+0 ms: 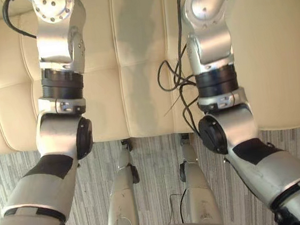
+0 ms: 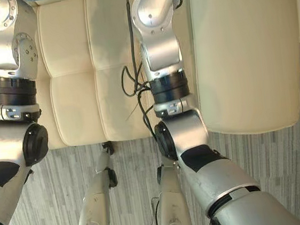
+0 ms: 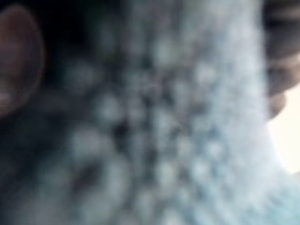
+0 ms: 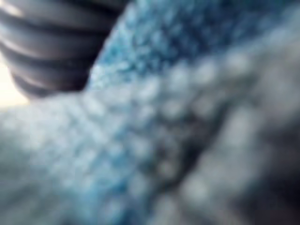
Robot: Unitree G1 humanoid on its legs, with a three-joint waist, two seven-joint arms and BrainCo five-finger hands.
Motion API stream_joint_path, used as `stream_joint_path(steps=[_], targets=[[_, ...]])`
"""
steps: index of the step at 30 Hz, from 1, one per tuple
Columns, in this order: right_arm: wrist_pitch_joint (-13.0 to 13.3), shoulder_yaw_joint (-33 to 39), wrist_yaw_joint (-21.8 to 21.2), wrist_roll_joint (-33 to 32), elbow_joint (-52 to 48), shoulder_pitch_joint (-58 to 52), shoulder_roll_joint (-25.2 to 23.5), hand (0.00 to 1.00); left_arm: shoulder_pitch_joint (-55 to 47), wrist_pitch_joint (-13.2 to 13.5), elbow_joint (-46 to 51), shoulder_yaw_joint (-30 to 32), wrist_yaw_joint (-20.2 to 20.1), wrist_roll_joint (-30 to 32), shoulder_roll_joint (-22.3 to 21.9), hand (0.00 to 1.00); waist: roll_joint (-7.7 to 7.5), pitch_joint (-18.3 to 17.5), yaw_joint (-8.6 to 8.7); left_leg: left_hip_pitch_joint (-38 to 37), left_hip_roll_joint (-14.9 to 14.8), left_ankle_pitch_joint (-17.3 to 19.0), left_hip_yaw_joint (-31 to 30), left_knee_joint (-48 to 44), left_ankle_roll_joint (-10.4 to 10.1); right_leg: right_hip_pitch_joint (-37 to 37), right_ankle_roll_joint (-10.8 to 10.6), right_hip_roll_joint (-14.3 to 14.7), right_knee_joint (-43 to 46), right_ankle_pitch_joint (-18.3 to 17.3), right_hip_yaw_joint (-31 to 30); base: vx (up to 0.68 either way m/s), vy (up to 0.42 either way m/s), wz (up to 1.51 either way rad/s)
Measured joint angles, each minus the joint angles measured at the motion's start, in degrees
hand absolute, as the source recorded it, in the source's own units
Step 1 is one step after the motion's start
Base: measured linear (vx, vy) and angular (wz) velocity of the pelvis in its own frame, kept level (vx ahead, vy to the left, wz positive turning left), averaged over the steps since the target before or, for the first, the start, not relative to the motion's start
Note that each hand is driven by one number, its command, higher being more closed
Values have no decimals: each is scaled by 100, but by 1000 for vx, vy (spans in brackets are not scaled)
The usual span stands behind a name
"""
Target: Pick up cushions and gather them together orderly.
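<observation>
Blue nubbly cushion [image 4: 164, 122] fabric sits right up against both wrist cams, so close the weave is all blur. Left hand [image 3: 281, 51]: its dark ribbed cover at one edge w/ fabric pressed alongside. Fingers are hidden, so can't tell if they're curled round the cloth or flat on it. Right hand [image 4: 51, 42]: same story, cover beside the blue pile, hold can't be read. One cushion between both hands or two separate ones, can't tell either.

Eye views: both arms reach far out over the cream tufted sofa [image 1: 134, 66] toward its back. A sliver of the same blue shows at the far edge by the left arm, so the cushion is at the far side of the seat. Big cream slab [image 2: 246, 54] on the right, armrest or loose pad, unclear. Grey striped floor [image 2: 285, 173] on the near side.

Handling, as a guess: light, soft, squashy. Pile should give decent friction, so not slippery, and nothing to break. It'd prob. sag if pinched at a corner, so best taken w/ hands on opposite sides, squeezing inward, or w/ fingers under the bottom edge. Cover may slide over the stuffing, so take a deep hold.
</observation>
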State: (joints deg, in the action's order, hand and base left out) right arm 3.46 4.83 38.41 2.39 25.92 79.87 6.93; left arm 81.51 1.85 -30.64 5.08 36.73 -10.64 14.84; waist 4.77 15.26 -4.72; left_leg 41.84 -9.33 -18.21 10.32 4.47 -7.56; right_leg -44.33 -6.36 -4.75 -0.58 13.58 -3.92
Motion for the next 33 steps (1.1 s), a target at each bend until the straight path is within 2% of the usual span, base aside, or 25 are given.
stream_joint_path(steps=[2,3,5,9,10,11,12,15,16,19,24,27,30,33], targets=[[-6,1,-302,-480,435,113,204,0,116,-78,-275,78,-125,0,23,0,10,66,5,210,-32,-127,-90,0,-33,-159,40,22,55,-25,122,-4,44,21],[-4,0,-465,-738,601,114,283,0,116,-79,-389,150,-231,2,64,0,9,254,29,217,-32,-227,-91,0,-77,-178,66,22,165,-73,156,-9,45,19],[-4,-2,-701,-1037,840,112,355,0,115,-92,-615,280,-398,-4,124,0,10,405,44,259,-34,-250,-90,0,-88,-318,80,27,360,-161,154,-36,54,5],[-29,-2,-978,-1397,1105,-16,389,0,-147,-165,-746,621,-598,-102,188,0,6,468,159,523,-18,-249,-86,2,-88,-725,46,21,607,-209,107,-39,56,-3],[-28,1,-993,-1412,1088,-165,406,0,-372,-163,-745,630,-615,-189,189,0,4,543,184,523,-12,-213,-75,3,-120,-779,42,19,712,-275,71,-53,70,-8],[-38,3,-1012,-1444,1084,-298,434,0,-597,-162,-744,660,-596,-286,181,0,3,599,193,509,-35,-28,-73,4,-135,-828,60,44,787,-325,53,-46,51,-11],[-87,33,-1030,-1447,1076,-380,455,0,-777,-161,-732,763,-587,-316,155,0,-8,673,217,518,-29,57,-63,4,-49,-864,37,62,840,-320,-9,-43,48,-9],[-147,178,-1027,-1524,877,-584,510,0,-1203,-153,-640,878,-566,-474,-42,0,-3,861,242,520,24,58,-12,5,-49,-946,-18,18,939,-316,-69,-24,36,-1],[-145,219,-1033,-1564,525,-665,495,0,-1423,-120,-570,885,-570,-559,-114,0,-11,939,251,518,37,49,54,4,-40,-987,-33,11,985,-328,-145,-10,13,-6],[-130,222,-1049,-1558,60,-724,519,0,-1825,-57,-337,869,-581,-711,-206,0,-5,970,320,512,38,5,75,3,12,-1008,-34,15,1001,-344,-168,-8,-8,-7],[-118,246,-1048,-1561,-137,-897,692,0,-2013,61,-135,826,-620,-972,-211,0,-7,971,342,429,25,-3,100,2,19,-1007,-22,37,1137,-424,-187,-13,-26,-2],[-118,312,-1050,-1563,-555,-1322,721,0,-2137,71,40,828,-644,-1077,-22,0,-23,980,362,304,11,-2,134,2,19,-962,1,63,1261,-491,-201,-20,-22,-3],[-117,419,-1124,-1662,-809,-1731,734,0,-2300,82,359,828,-755,-1076,411,0,-100,1026,385,108,-36,9,194,3,10,-822,12,115,1322,-521,-231,-45,-45,-7],[-116,490,-1230,-1900,-1229,-2342,942,0,-2635,120,775,833,-903,-1125,827,0,-107,1030,417,-173,-50,56,219,3,49,-539,11,125,1291,-535,-227,-41,-42,-2]])
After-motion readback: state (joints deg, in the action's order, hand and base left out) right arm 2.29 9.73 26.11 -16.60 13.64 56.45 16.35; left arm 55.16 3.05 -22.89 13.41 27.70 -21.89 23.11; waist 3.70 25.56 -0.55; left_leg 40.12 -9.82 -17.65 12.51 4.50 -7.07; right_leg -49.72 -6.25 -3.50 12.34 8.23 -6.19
